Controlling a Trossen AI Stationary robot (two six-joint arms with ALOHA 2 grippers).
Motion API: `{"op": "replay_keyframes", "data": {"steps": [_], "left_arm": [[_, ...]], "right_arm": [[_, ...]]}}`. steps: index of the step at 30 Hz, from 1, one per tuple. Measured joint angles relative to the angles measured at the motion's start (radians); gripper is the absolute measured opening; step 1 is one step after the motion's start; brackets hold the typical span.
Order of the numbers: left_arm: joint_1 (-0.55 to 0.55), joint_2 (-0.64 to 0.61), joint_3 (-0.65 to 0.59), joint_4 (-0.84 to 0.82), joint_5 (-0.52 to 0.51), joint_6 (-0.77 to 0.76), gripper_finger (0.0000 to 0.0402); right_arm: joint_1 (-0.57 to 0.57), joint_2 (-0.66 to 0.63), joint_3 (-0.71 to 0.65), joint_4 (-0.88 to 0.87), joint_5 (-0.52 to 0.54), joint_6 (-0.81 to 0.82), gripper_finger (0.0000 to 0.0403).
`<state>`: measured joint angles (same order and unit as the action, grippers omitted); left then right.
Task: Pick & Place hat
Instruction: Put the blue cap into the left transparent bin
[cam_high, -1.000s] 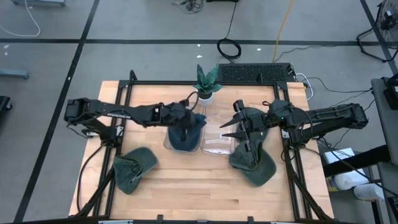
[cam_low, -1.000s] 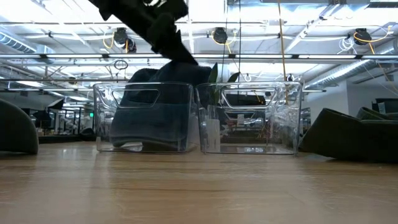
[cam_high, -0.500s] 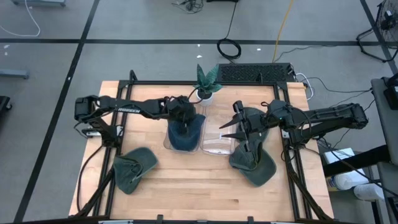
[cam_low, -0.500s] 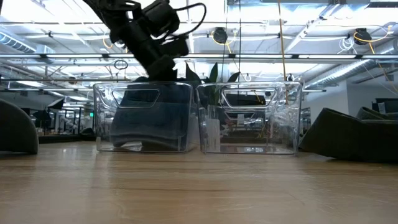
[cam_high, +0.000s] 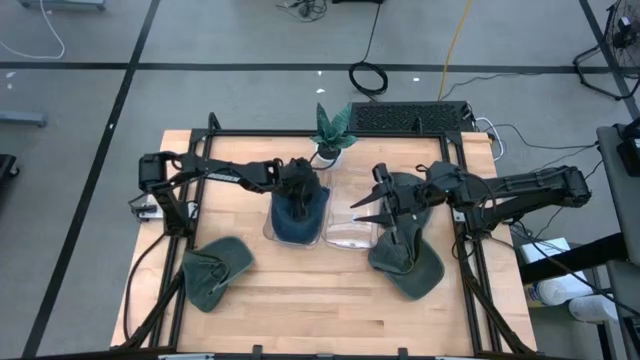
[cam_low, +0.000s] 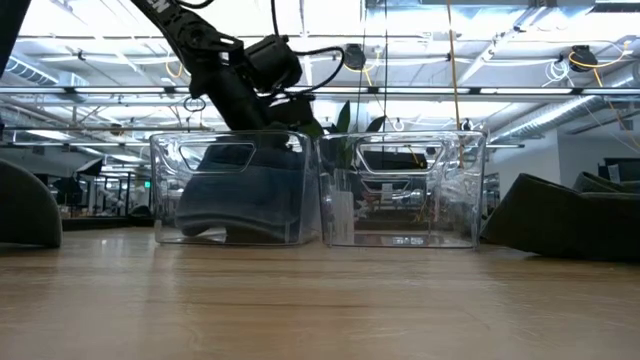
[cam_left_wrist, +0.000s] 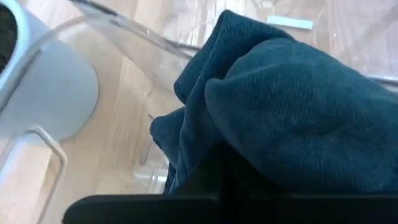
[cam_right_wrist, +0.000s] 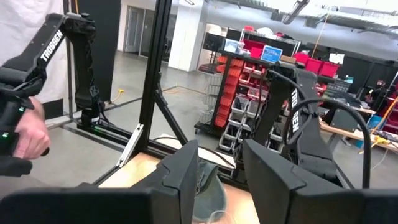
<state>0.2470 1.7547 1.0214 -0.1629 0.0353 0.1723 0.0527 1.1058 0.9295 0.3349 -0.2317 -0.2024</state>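
Lower now than a second ago, the left tool (cam_high: 300, 196) has sunk at frame centre into the clear plastic bin (cam_high: 297, 226), jaws pinched tight on the dark blue fabric hat (cam_high: 296, 220) inside it. Right of centre, the right tool (cam_high: 372, 204) hangs part-open and empty above a dark green hat (cam_high: 408, 262) on the wooden bench (cam_high: 320, 300).

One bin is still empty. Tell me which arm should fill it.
Probably the right: right gripper hangs open by the empty bin and green hat; left gripper is shut on the blue hat.
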Motion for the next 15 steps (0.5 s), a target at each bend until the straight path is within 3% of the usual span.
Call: {"op": "replay_keyframes", "data": {"steps": [15], "left_arm": [[0.0,-0.044,-0.002,-0.009,0.019,0.005,0.0012]], "right_arm": [[-0.006,0.002,0.0,-0.004,0.0,0.006,0.0116]]}}
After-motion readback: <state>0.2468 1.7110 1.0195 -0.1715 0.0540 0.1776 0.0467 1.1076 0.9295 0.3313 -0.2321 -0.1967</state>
